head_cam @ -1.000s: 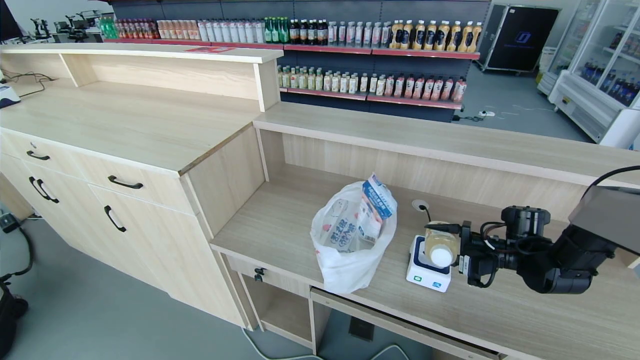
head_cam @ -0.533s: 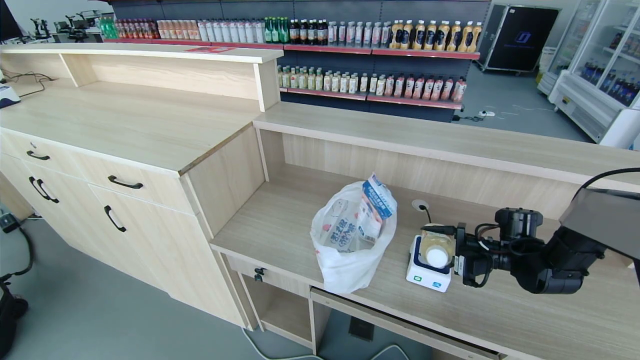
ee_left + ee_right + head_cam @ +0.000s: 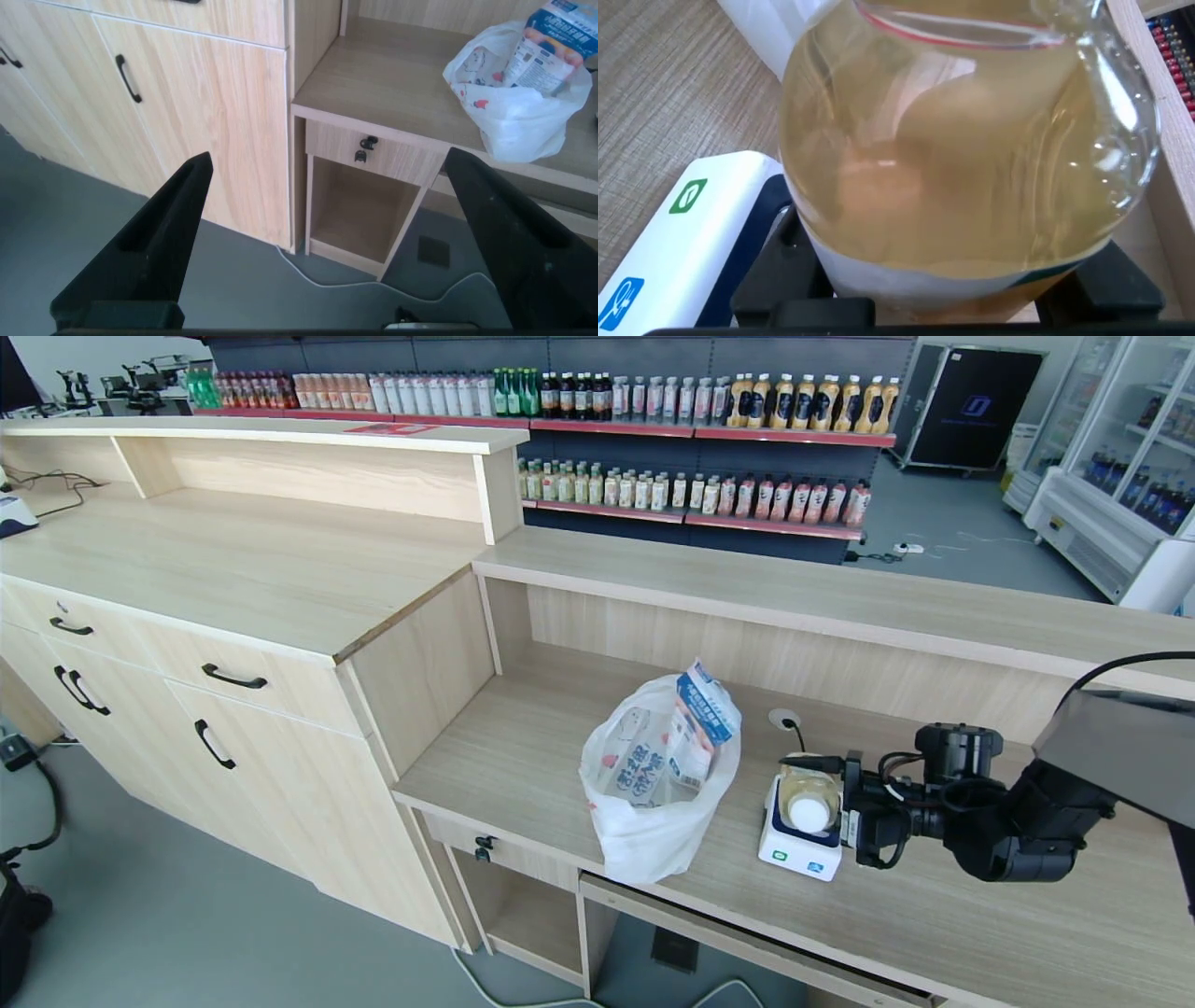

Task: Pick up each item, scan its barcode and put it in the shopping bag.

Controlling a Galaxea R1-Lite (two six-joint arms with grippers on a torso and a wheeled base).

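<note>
A clear bottle [image 3: 808, 798] of pale yellow drink with a white cap lies sideways in my right gripper [image 3: 822, 793], which is shut on it, held just over the white barcode scanner [image 3: 796, 845] on the lower counter. In the right wrist view the bottle [image 3: 962, 149] looms close above the scanner [image 3: 687, 238]. The white shopping bag [image 3: 653, 793] stands left of the scanner with a blue-and-white carton [image 3: 695, 728] sticking out. My left gripper [image 3: 327, 243] hangs open over the grey floor in front of the counter, and the bag [image 3: 519, 84] shows far off.
A raised ledge [image 3: 822, 597] runs behind the lower counter, with a cable hole [image 3: 784, 717] beside the scanner. The tall counter [image 3: 233, 569] with drawers stands to the left. Drink shelves [image 3: 691, 429] and fridges [image 3: 1111, 476] line the room behind.
My right arm has barely moved and still holds the bottle over the scanner. The bag and scanner have stayed put.
</note>
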